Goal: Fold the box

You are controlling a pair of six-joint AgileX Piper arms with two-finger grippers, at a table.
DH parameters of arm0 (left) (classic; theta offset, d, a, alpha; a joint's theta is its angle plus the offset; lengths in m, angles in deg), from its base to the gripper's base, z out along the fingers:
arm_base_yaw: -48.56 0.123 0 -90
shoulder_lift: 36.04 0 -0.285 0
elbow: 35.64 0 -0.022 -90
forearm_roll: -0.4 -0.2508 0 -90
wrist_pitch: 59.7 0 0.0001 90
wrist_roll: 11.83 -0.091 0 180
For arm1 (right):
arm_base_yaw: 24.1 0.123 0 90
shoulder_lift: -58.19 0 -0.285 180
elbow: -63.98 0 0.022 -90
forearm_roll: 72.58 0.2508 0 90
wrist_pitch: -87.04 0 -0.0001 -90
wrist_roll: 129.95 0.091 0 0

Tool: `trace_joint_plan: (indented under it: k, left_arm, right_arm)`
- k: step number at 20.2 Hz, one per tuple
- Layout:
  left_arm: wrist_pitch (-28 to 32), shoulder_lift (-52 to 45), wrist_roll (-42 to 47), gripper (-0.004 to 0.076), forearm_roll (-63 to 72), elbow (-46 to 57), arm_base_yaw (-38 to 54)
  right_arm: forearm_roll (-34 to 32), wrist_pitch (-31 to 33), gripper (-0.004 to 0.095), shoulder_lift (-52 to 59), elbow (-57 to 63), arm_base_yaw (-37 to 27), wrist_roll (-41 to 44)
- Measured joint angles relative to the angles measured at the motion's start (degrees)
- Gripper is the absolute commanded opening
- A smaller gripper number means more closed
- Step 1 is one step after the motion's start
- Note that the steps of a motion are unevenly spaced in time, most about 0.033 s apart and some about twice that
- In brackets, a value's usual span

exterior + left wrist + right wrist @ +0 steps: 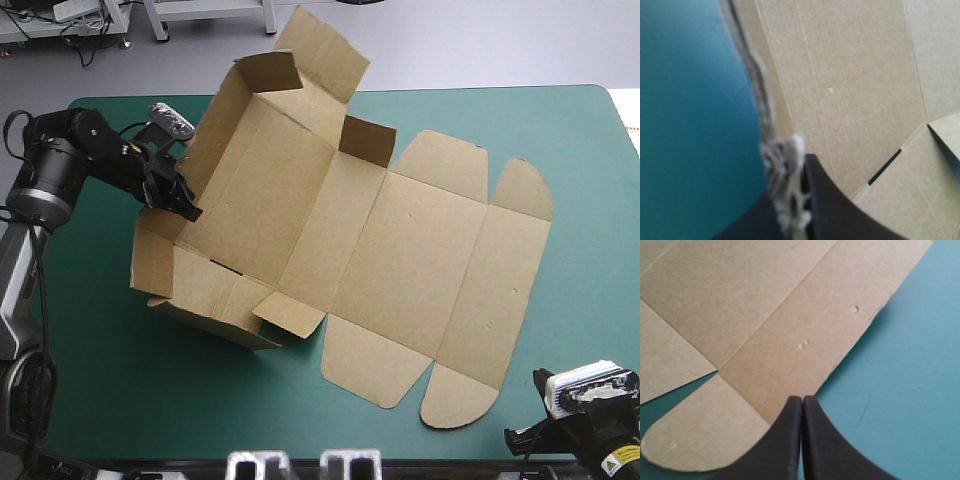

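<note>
The brown box [400, 250] lies on the teal-green cover [90, 390], its right half flat. At its left end the walls stand raised, and a far flap reaches past the table's far edge. My left gripper [185, 205] is at the raised left wall. In the left wrist view the gripper [801, 162] is shut on that wall's edge, with the box [850, 90] floor beyond. My right gripper [518, 437] is at the front right corner, clear of the board. In its own view the gripper [802, 399] is shut on nothing, just off the box [765, 315] beside a rounded flap [695, 440].
Bare cover shows along the front left and along the right side [590, 230] of the table. The box's raised near-left corner [215, 310] stands close to the left arm. The rounded flaps [465, 390] lie flat at the box's right end.
</note>
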Motion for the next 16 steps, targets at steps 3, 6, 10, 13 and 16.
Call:
trace_joint_plan:
  k: [3, 6, 10, 13, 16]
  left_arm:
    - [0.7, 0.0, -1.1, -0.0011, -8.2, -4.3, -8.5]
    - [6.4, 0.0, -3.0, -0.0011, -16.1, -5.0, -15.9]
    - [13.3, 0.2, -6.2, -0.0011, -24.8, -5.0, -23.9]
    - [17.2, 0.4, -7.9, -0.0011, -30.7, -5.0, -28.6]
    - [19.2, 0.4, -8.7, -0.0011, -34.9, -5.0, -33.0]
  right_arm:
    - [0.0, 0.0, -0.0010, 0.0, 0.0, 0.0, 0.0]
    - [0.0, 0.0, -0.0009, 0.0, 0.0, 0.0, 0.0]
    - [0.0, 0.0, -0.0009, 0.0, 0.0, 0.0, 0.0]
    - [0.0, 0.0, -0.0009, 0.0, 0.0, 0.0, 0.0]
    - [0.0, 0.0, -0.0009, 0.0, 0.0, 0.0, 0.0]
